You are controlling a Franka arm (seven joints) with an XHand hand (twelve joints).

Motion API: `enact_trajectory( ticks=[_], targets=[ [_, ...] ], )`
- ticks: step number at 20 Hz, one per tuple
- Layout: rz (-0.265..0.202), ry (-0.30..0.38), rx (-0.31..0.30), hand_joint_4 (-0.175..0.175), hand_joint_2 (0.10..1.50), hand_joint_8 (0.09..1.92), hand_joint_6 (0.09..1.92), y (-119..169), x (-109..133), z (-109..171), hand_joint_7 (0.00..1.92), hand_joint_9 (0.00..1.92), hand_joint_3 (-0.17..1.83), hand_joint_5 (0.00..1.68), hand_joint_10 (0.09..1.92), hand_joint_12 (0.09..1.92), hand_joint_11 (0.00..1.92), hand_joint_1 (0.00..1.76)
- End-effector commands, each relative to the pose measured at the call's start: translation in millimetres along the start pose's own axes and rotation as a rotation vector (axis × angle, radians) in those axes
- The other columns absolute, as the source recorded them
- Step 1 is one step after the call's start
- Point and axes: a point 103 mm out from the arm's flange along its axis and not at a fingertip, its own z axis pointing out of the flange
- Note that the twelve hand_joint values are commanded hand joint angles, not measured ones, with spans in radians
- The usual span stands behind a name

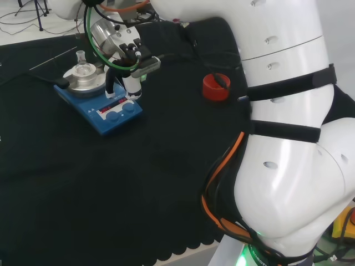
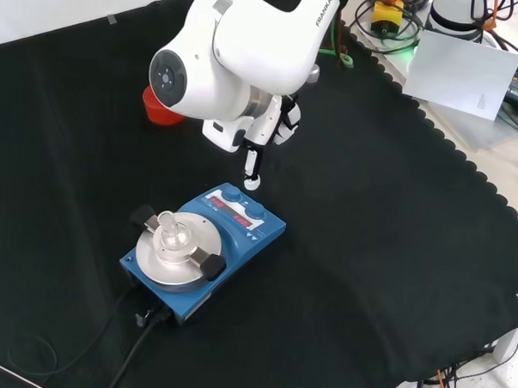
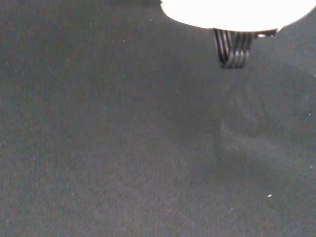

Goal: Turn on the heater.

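Observation:
The blue heater (image 1: 114,113) (image 2: 240,240) stands on the black cloth, a round metal plate (image 2: 177,255) on top carrying a small clear glass flask (image 1: 83,67) (image 2: 171,235). Its sloped panel has two blue knobs (image 2: 243,202) and red display strips. The hand (image 1: 128,69) (image 2: 275,126) hangs over the panel's edge, holding nothing. A straight finger (image 1: 132,88) (image 2: 252,170) points down, its tip just above the knobs; contact cannot be told. In the wrist view a blurred white part of the hand (image 3: 237,12) hangs over bare cloth.
A red ribbed ring stand (image 1: 216,87) (image 2: 159,108) sits on the cloth behind the arm's link in the front view. A black cable (image 2: 136,348) runs from the heater toward the cloth's near edge. The arm's large white link (image 2: 222,55) overhangs the hand.

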Motion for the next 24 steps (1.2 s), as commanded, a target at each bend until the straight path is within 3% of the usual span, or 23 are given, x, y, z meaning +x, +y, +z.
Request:
enact_trajectory(
  ticks=[1, 24],
  targets=[
    [-0.002, -0.015, 0.011, -0.006, 0.52, 1.7, 0.16, 4, 6, 9, 1.81, 1.92, 1.23, 0.36, 1.63, 1.55, 1.89, 1.54],
    [-0.014, -0.013, 0.037, 0.0, 0.51, 1.7, 0.13, 21, 7, 23, 1.81, 1.92, 1.25, 0.35, 1.63, 1.56, 1.89, 1.54]
  ],
)
